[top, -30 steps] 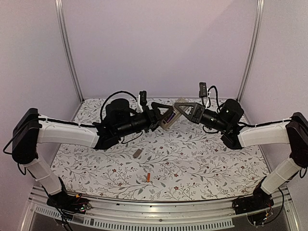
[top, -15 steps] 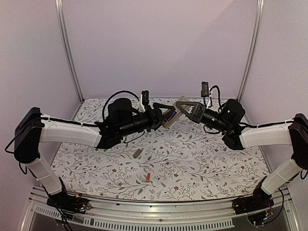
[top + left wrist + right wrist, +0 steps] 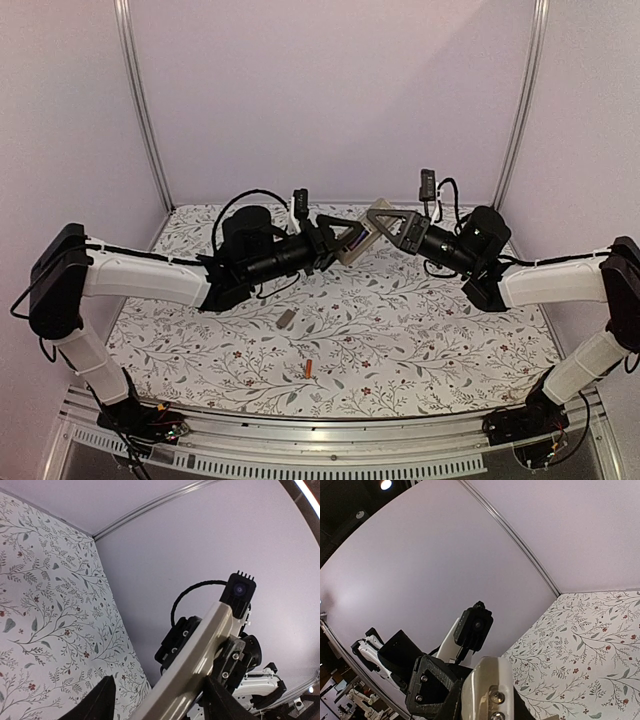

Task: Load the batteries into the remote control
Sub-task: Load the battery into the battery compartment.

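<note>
Remote control (image 3: 350,252): aloft (compartment hidden)
Orange battery (image 3: 310,369): on bench (image 3: 420,340), unloaded
Left end effector (image 3: 352,233): cannot tell
Right end effector (image 3: 368,218): clenched

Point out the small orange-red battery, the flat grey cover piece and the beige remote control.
small orange-red battery (image 3: 310,369): top view, middle of its body.
flat grey cover piece (image 3: 286,319): top view, its centre.
beige remote control (image 3: 350,250): top view, its pale body.

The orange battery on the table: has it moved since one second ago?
No. The orange battery lies on the same spot as before, just as far from the front rail and the grey cover.
</note>
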Tool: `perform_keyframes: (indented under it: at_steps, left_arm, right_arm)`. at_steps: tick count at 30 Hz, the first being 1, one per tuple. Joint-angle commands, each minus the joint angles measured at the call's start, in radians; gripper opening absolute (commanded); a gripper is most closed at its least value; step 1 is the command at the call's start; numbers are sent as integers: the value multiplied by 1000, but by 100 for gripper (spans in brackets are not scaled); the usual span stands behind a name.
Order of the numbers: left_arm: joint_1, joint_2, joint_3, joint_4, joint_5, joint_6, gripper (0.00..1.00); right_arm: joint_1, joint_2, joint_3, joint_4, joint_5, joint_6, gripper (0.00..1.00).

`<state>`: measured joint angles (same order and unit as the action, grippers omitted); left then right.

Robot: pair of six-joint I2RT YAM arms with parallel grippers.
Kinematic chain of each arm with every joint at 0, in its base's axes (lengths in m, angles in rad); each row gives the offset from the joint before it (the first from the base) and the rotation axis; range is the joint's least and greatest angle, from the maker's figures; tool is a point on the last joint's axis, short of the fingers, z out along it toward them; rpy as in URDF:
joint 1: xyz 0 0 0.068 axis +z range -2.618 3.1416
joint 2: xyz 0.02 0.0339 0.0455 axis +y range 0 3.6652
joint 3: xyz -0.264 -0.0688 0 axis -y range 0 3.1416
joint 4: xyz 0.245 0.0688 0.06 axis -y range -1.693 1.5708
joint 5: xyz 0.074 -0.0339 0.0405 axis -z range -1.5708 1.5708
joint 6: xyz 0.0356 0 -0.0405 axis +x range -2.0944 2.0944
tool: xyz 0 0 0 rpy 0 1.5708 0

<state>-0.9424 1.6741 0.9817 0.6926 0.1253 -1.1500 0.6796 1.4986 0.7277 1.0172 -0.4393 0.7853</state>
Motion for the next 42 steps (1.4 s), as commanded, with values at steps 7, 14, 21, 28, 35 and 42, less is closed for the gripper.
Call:
perform_keyframes:
  at_steps: [7,14,21,28,35,42]
  left_arm:
    - [-6,4,-14,33,27,-2,66]
    - [-7,31,13,44,50,-12,70]
    - [-12,39,34,23,47,-6,74]
    - [-12,55,50,4,51,-10,74]
    - [-12,53,42,-50,47,-9,65]
    - [-13,43,-5,-59,54,-9,55]
  right_arm:
    - [9,-2,-8,64,2,-33,4]
    - [9,9,-8,65,7,-36,4]
    - [11,12,-9,55,19,-44,4]
    - [10,9,-10,52,19,-50,4]
    - [10,5,-11,59,22,-53,4]
    - [8,-4,-13,85,25,-41,4]
